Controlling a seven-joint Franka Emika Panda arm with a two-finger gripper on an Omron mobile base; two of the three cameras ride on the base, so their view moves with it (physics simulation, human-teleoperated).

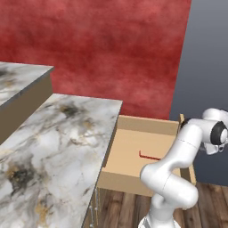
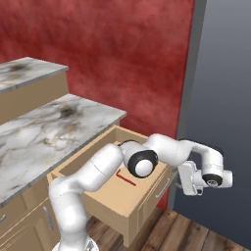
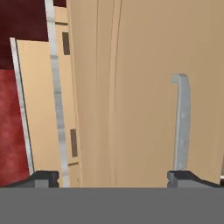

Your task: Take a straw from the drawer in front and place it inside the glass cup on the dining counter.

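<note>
Drawer (image 2: 105,196) pulled out, straw (image 2: 126,177) lying inside. My hand (image 2: 188,184) spread wide, empty, facing the drawer front beside its handle (image 3: 181,127).

my drawer (image 1: 133,153) pulled open from the tan cabinet, its flat wooden floor carrying a thin red straw (image 1: 148,156) lying flat near the middle, marble counter top (image 1: 49,147) to its left, bare where i see it

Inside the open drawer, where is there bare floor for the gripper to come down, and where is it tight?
The drawer floor is bare on the counter side and toward the far wall. The straw lies nearer the handle side, where the arm overhangs. The open gripper is outside the front.
</note>
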